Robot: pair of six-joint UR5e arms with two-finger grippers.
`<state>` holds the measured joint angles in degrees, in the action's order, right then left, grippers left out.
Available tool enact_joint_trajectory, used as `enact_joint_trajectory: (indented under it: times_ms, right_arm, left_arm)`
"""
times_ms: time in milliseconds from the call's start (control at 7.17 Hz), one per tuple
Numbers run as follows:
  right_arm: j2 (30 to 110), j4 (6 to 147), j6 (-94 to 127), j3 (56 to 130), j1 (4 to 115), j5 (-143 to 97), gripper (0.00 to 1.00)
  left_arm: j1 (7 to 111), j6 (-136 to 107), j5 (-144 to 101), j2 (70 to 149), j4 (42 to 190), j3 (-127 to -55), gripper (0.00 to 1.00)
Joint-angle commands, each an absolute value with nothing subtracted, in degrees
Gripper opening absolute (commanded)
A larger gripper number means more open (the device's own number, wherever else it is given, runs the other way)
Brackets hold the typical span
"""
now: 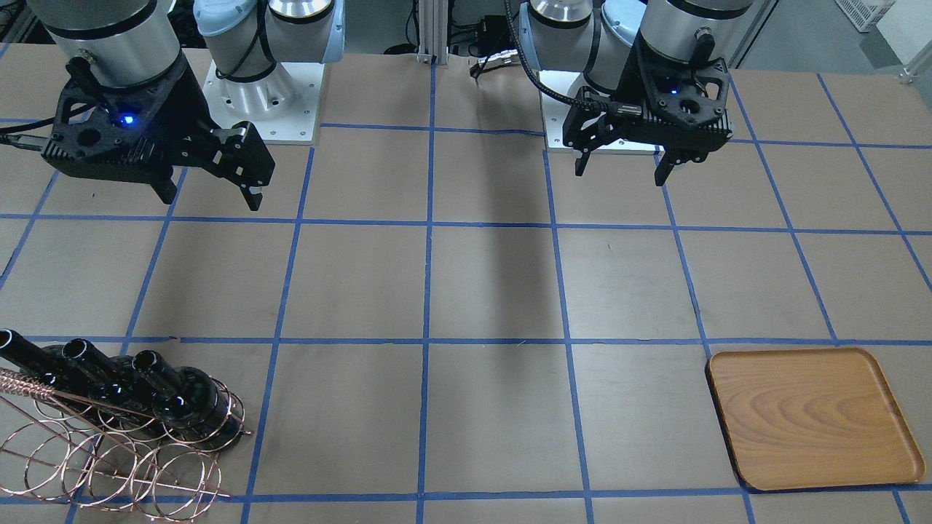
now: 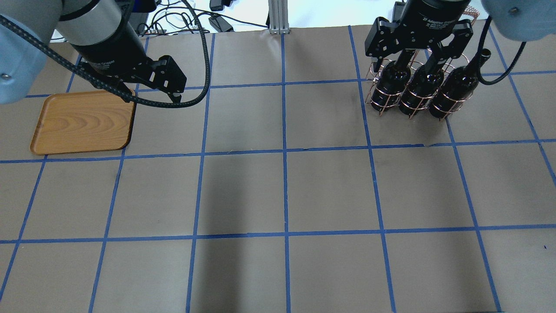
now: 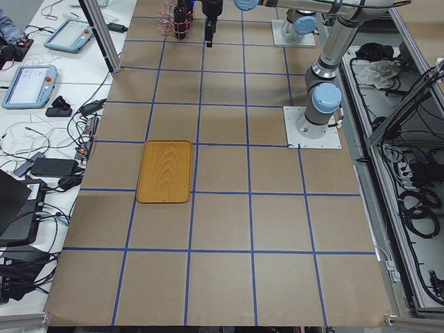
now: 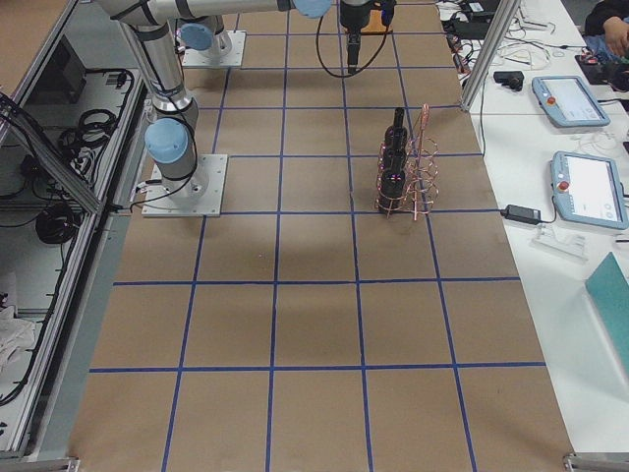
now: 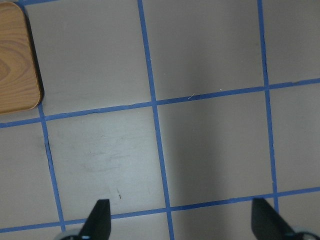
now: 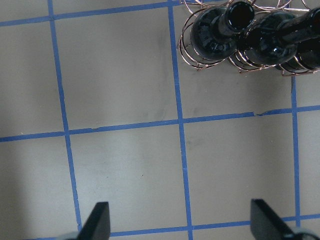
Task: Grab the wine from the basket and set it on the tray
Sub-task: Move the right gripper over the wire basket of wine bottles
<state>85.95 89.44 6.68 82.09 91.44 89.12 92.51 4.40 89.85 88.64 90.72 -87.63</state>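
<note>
Overhead exterior view: all three wine bottles (image 2: 423, 84) are sitting in the basket (image 2: 384, 103) at 1 o'clock, and the tray (image 2: 82, 121) at 10 o'clock is lying bare. Right pincer (image 1: 211, 198) and left pincer (image 1: 621, 173) are both hanging released, so I'm guessing the whole job's undone.

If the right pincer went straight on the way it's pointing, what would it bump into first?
Probably just the bare table, judging by the wrist view. The right pincer points down, and the basket of bottles sits off to one side.
</note>
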Motion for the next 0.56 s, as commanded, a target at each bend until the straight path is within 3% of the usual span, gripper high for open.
enact_joint_trajectory:
  times_ms: [0,419]
  right_arm:
    - [85.96,89.38,6.68,82.18,91.41,89.12,1.00]
    - [86.57,88.33,6.59,82.18,91.14,89.12,1.00]
  left_arm:
    - [92.46,4.39,89.91,88.59,90.79,-87.63,1.00]
    - [92.37,4.31,89.74,88.77,90.09,-87.54,1.00]
